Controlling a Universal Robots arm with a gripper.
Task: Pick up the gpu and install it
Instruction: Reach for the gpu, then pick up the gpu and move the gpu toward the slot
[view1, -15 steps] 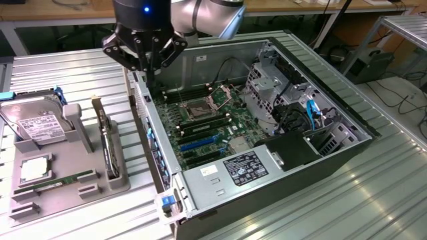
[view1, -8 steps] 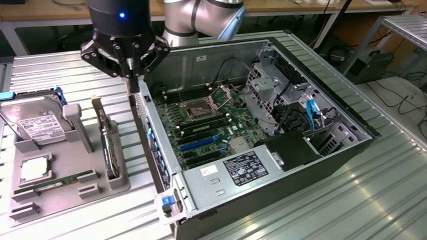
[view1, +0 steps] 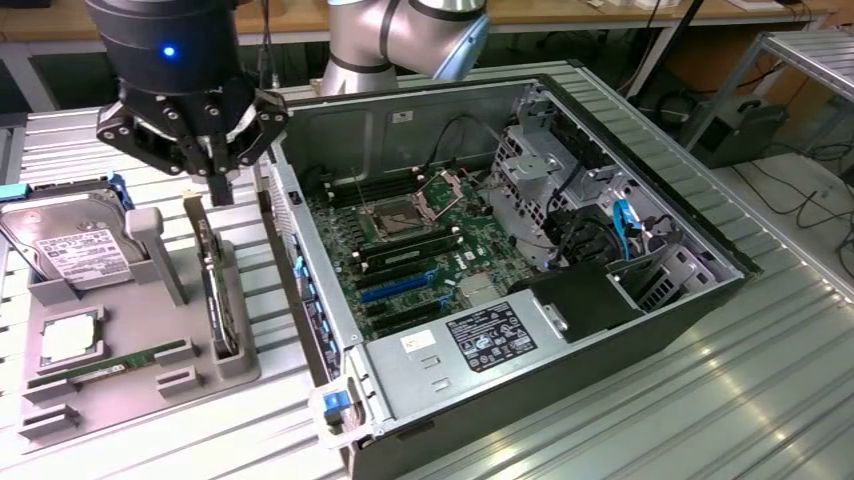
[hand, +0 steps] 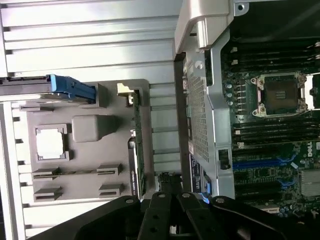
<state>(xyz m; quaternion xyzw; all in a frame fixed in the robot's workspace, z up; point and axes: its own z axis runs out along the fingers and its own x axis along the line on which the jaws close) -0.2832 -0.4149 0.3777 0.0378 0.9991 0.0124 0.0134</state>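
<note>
Upper left in the exterior view, the pincer (view1: 220, 193) hangs clenched, empty, above the gpu (view1: 211, 280) standing edgewise.

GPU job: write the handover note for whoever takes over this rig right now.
Tool: hovers over the bracket end of the gpu; whether it touches the card cannot be told.
gpu: stands on edge in its slot of the grey holder, beside the open computer case.
Done: nothing yet. The blue expansion slots on the motherboard are empty.
Left: both the pick-up and the install.
</note>
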